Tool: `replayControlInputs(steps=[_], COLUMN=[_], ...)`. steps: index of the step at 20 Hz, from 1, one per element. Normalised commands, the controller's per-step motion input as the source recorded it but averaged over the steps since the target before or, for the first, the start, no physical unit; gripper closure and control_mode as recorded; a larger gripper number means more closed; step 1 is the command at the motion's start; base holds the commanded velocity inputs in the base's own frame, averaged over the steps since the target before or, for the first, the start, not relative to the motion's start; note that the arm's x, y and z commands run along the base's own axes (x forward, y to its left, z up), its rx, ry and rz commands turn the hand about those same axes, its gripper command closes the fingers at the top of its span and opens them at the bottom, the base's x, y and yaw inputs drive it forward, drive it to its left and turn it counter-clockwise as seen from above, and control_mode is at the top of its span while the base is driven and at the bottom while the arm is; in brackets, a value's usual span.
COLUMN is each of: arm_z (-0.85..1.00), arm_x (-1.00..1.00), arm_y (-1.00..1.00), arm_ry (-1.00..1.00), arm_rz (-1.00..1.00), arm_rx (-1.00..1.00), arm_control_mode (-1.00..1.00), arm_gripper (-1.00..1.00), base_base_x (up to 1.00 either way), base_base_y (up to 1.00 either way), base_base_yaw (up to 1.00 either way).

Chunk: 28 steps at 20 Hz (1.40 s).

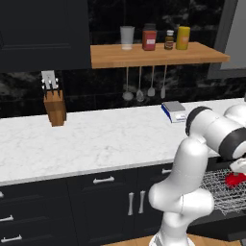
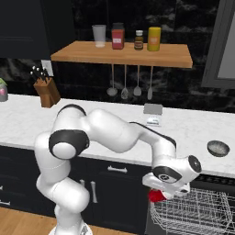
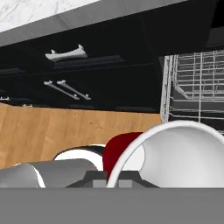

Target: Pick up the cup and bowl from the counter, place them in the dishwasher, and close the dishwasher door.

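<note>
Ok, the claw (image 2: 158, 193) is clamped narrow on the cup (image 2: 155, 196), which hangs under the hand with its red wall showing below the wrist. From the left base view the claw (image 1: 237, 172) sits at the far right edge, half behind the arm, with the cup (image 1: 234, 179) right at it. In the hand view the cup (image 3: 175, 153) is pressed up against the lens: whitish inside, pale rim, red outer wall on its left. The fingertips are hidden behind it, so which part of the cup they pinch I cannot tell. The dishwasher's wire rack (image 2: 197, 211) is pulled out just below and to the right of the claw in the right base view. The cup is over the rack's near left corner, and contact with the wires is not clear. In the hand view the rack (image 3: 197, 83) is ahead of the claw, upper right. The counter (image 2: 193, 131) runs just above the claw. The bowl (image 2: 218, 148) sits on it, above and to the right of the claw, near the front edge and well apart from the cup. Silver drawer handles (image 3: 65, 53) are ahead and to the left, with wooden floor (image 3: 65, 127) below them. Dishwasher door position: open.
</note>
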Motion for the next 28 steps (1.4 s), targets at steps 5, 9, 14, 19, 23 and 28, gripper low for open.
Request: replayControlInputs(steps=[5, 9, 14, 19, 23, 28], arm_z=[-0.36, -0.37, -0.40, -0.38, -0.31, -0.43], arm_x=[-0.30, -0.13, 0.09, 0.24, 0.20, 0.26], arm_y=[-0.41, -0.38, -0.19, -0.08, -0.19, -0.15], arm_ry=[-0.26, -0.46, -0.14, 0.03, 0.12, 0.12], arm_rz=[0.13, 0.08, 0.01, 0.00, 0.00, 0.00], arm_rx=[0.16, 0.07, -0.03, -0.10, -0.01, 0.00], arm_control_mode=[-1.00, -1.00, -1.00, -1.00, -1.00, -1.00], arm_gripper=[1.00, 1.00, 1.00, 1.00, 1.00, 1.00], base_base_x=[0.00, 0.00, 0.00, 0.00, 0.00, 0.00], base_base_y=[0.00, 0.00, 0.00, 0.00, 0.00, 0.00], base_base_yaw=[0.00, 0.00, 0.00, 0.00, 0.00, 0.00])
